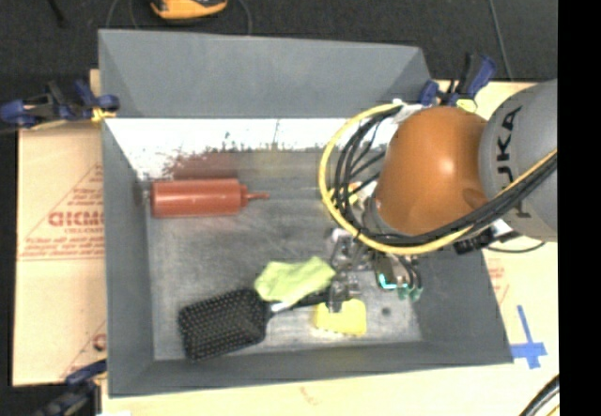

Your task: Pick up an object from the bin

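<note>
My gripper (344, 290) hangs low over the front right part of the bin floor, below the orange cover. Its fingertips sit between a crumpled yellow-green cloth (293, 279) to its left and a small yellow block (340, 318) just in front of it. Whether anything lies between the fingers is hidden. A black hairbrush (223, 322) lies left of the cloth near the front wall, its handle running under the cloth.
A red-brown squeeze bottle (202, 197) lies on its side at the back left, nozzle pointing right. The arm with its orange cover and looped cables covers the bin's right side.
</note>
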`<state>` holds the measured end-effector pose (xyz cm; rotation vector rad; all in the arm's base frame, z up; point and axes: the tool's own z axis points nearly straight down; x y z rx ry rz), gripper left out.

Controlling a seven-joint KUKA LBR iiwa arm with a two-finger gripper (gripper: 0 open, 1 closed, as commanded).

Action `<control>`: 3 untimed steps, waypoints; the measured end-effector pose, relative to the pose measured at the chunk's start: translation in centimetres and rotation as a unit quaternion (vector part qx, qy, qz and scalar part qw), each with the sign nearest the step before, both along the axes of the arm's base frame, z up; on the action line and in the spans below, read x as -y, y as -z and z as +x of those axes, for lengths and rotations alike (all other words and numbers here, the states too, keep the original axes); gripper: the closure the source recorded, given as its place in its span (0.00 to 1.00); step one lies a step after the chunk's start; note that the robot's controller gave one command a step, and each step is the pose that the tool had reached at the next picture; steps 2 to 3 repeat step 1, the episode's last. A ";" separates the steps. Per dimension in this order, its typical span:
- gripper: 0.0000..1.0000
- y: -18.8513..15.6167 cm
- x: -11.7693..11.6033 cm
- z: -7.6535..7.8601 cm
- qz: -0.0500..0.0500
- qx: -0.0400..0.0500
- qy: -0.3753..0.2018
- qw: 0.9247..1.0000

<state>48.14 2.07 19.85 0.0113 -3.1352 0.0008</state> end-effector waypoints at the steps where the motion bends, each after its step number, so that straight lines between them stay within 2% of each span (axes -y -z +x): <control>1: 1.00 -0.3 0.0 0.2 0.000 0.004 0.001 1.000; 3: 1.00 -0.3 0.0 0.2 0.000 0.004 0.001 1.000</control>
